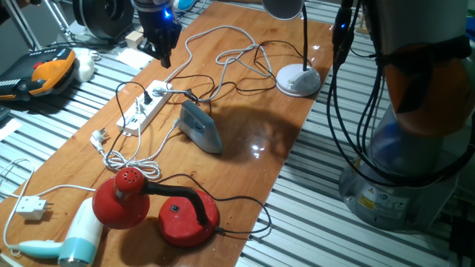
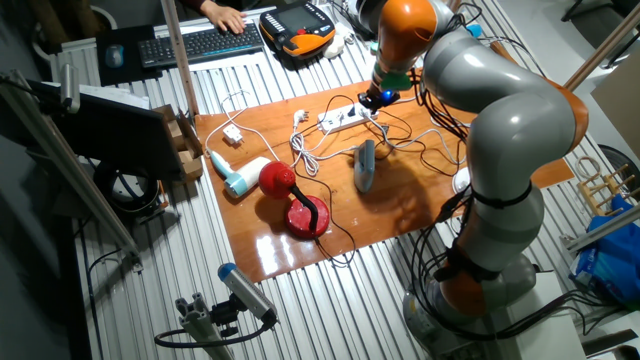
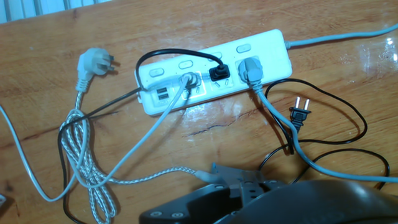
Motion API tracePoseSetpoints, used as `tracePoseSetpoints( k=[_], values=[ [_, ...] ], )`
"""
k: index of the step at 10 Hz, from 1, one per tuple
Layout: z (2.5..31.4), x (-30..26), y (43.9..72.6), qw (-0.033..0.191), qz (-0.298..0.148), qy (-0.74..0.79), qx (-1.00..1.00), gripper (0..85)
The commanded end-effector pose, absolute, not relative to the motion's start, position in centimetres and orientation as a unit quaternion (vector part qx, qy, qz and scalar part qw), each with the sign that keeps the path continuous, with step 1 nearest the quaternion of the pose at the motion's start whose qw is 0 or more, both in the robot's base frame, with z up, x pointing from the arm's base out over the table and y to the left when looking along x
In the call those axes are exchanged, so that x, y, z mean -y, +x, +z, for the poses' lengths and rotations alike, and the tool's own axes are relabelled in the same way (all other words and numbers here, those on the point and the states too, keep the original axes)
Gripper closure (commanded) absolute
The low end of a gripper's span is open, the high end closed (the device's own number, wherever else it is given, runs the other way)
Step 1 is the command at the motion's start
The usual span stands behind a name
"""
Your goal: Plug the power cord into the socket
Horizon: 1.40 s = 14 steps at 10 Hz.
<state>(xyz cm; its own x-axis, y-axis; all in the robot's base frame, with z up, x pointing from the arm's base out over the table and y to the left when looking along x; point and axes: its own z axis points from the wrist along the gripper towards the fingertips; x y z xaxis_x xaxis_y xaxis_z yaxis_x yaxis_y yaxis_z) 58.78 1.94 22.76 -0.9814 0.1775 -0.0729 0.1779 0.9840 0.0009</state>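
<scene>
The socket is a long white power strip (image 3: 214, 78) (image 1: 145, 107) (image 2: 345, 118) lying flat on the wooden table. A white plug, a square black plug (image 3: 217, 73) and a grey-white plug sit in its outlets. The power cord's small black two-prong plug (image 3: 299, 115) lies loose on the table beside the strip's right end, its thin black cable looping around it. My gripper (image 1: 165, 63) (image 2: 375, 98) hangs above the far end of the strip and touches nothing. There is no gap between its fingers.
The grey iron (image 1: 200, 126) (image 2: 365, 165) lies close beside the strip. A braided cord's white plug (image 3: 93, 62) lies loose to its left. A red lamp (image 1: 122, 196), a hair dryer (image 1: 74, 237) and a white lamp base (image 1: 298, 80) share the table, with cables tangled between them.
</scene>
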Motion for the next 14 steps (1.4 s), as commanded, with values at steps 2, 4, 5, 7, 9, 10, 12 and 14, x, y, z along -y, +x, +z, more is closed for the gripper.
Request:
tracePoseSetpoints(
  k=[2, 4, 5, 7, 9, 10, 12, 14],
  values=[
    [22.6, -2.3, 58.6, 0.042, 0.002, 0.095, -0.995, 85.0],
    [21.9, -2.8, 58.2, 0.043, 0.016, 0.107, -0.993, 85.0],
    [21.6, -3.1, 58.0, 0.044, 0.012, 0.104, -0.994, 85.0],
    [21.3, -3.2, 57.8, 0.033, -0.018, 0.048, -0.998, 85.0],
    [21.2, -3.1, 57.6, 0.013, -0.017, 0.023, -0.999, 85.0],
    [20.9, -3.0, 57.3, 0.014, -0.009, 0.027, -0.999, 85.0],
    [20.1, -3.2, 56.7, 0.025, -0.009, 0.036, -0.999, 85.0],
    [19.8, -3.4, 56.3, 0.028, -0.011, 0.041, -0.999, 85.0]
  ],
)
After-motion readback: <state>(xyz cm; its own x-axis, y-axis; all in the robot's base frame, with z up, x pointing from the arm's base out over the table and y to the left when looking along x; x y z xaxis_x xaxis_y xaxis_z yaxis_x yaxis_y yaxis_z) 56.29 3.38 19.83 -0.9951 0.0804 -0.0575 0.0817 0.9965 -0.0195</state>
